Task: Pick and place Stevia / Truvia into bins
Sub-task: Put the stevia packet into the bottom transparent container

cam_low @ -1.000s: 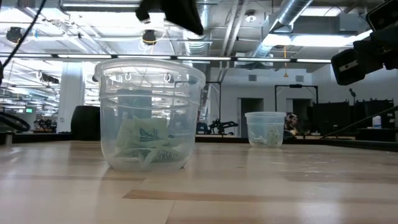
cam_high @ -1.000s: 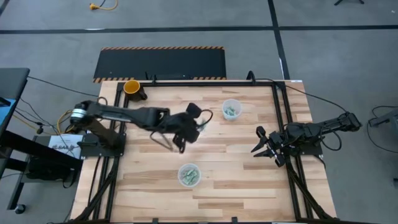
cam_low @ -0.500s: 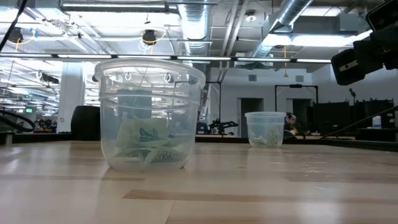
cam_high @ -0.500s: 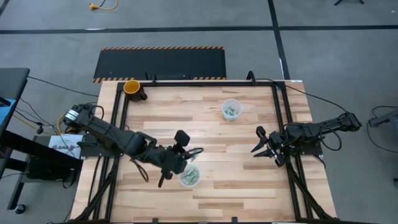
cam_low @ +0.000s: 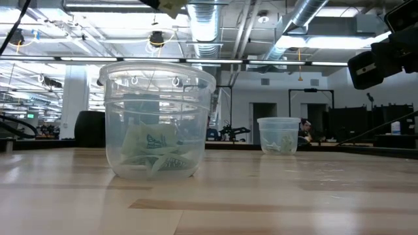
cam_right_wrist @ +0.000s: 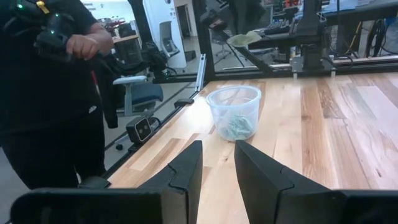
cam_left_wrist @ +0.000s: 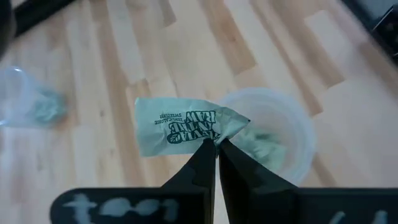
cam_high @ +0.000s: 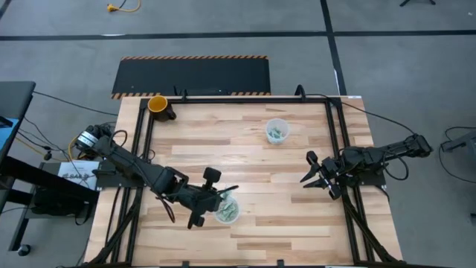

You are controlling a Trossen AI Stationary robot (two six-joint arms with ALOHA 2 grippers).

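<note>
We've got a green-and-white Stevia packet (cam_left_wrist: 177, 126) pinched by one corner in the left claw (cam_left_wrist: 216, 149), hanging over the rim of the near clear cup (cam_high: 226, 210), which already holds packets. Most of the packet sits outside the mouth, so we'd want to centre it over the opening and drop low before letting go. The far cup (cam_high: 277, 131) has packets too. The right claw (cam_high: 315, 177) waits at the desk (cam_high: 282, 223) edge, fingers apart and empty.
</note>
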